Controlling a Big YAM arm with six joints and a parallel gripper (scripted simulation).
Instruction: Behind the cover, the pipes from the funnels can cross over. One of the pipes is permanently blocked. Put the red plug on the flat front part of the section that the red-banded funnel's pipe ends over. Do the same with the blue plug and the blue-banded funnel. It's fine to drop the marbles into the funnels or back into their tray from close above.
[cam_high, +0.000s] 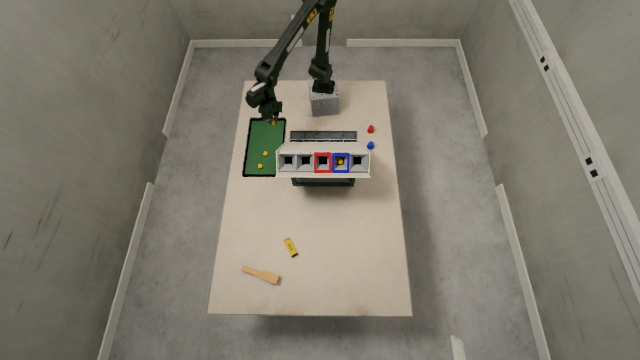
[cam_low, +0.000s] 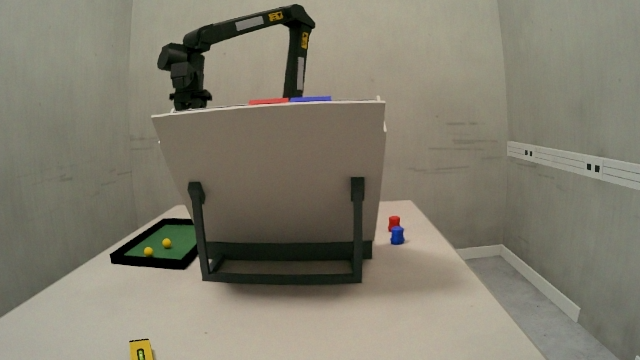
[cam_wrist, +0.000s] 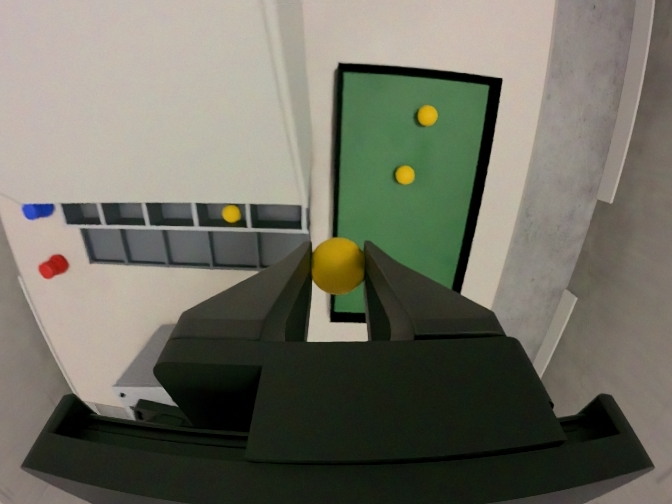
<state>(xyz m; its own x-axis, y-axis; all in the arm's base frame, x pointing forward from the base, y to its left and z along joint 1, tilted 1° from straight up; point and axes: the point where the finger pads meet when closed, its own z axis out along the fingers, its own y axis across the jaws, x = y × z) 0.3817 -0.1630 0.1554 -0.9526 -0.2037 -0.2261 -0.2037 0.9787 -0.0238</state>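
My gripper (cam_wrist: 337, 252) is shut on a yellow marble (cam_wrist: 337, 265). It hangs high over the back end of the green tray (cam_high: 264, 147), left of the funnel unit, level with the top of the cover (cam_low: 275, 170). Two marbles (cam_wrist: 427, 115) (cam_wrist: 404, 174) lie in the tray. The red-banded funnel (cam_high: 322, 162) looks empty. The blue-banded funnel (cam_high: 340, 162) shows a yellow marble in it. Another marble (cam_wrist: 231, 213) sits in one section, second from the tray side, behind the flat front parts (cam_wrist: 173, 248). The red plug (cam_high: 370, 129) and the blue plug (cam_high: 370, 145) stand on the table right of the unit.
The arm's grey base block (cam_high: 324, 102) stands behind the sections. A small yellow block (cam_high: 290, 247) and a wooden spatula (cam_high: 260, 274) lie near the table's front left. The cover's dark stand (cam_low: 282, 260) faces the front.
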